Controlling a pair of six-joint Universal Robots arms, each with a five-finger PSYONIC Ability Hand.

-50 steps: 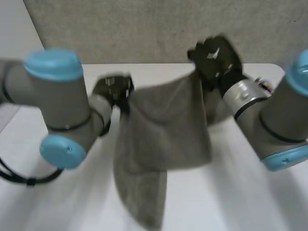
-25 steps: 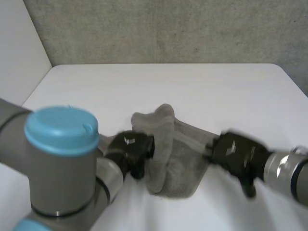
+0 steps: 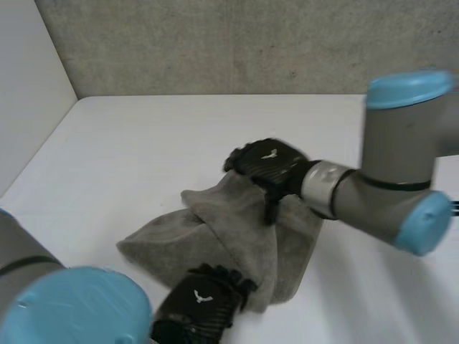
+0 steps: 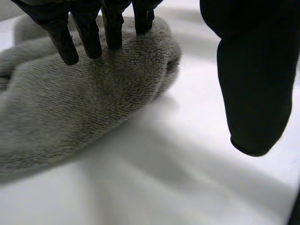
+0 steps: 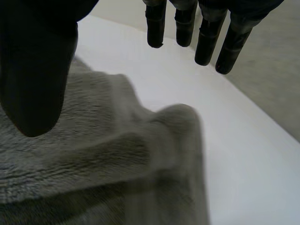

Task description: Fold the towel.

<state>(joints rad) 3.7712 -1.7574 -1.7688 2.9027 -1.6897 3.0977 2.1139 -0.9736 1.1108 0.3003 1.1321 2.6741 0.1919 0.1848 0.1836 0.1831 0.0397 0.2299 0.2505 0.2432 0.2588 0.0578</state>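
A grey-brown towel (image 3: 215, 240) lies crumpled in loose folds on the white table (image 3: 143, 143), near its front middle. My left hand (image 3: 197, 304) is at the towel's near edge, open, its straight fingers (image 4: 86, 37) resting on the towel (image 4: 70, 108) with the thumb (image 4: 253, 84) held apart over bare table. My right hand (image 3: 269, 163) hovers over the towel's far edge, open. In the right wrist view its fingers (image 5: 206, 33) and thumb (image 5: 37, 65) are spread above the towel (image 5: 108, 159) and hold nothing.
A grey wall (image 3: 251, 43) runs behind the table's far edge. Bare white tabletop (image 3: 165, 136) stretches beyond and to both sides of the towel. My right arm (image 3: 391, 186) reaches in across the table's right half.
A second ago both hands held the towel up by its top corners. They brought it down, let go and opened, and the towel now lies bunched on the table.
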